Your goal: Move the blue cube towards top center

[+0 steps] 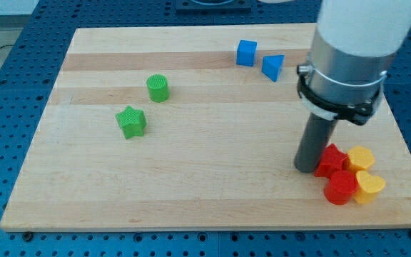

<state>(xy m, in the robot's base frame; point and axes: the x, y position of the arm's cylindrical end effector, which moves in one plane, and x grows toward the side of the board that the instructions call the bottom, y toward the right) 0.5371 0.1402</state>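
Blue cube (246, 53) already sits near top centre; my tip (306, 169), seemingly touching the red block (330, 160), must travel there; no pincer shows.

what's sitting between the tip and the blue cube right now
Nothing visible. My tip sits low on the view's right beside the red and yellow cluster; the board between it and the blue cube is bare. The blue triangular block lies just right of that line.

Blue cube (246, 53) near view's top; my tip (306, 169) seemingly touching red block (330, 160)
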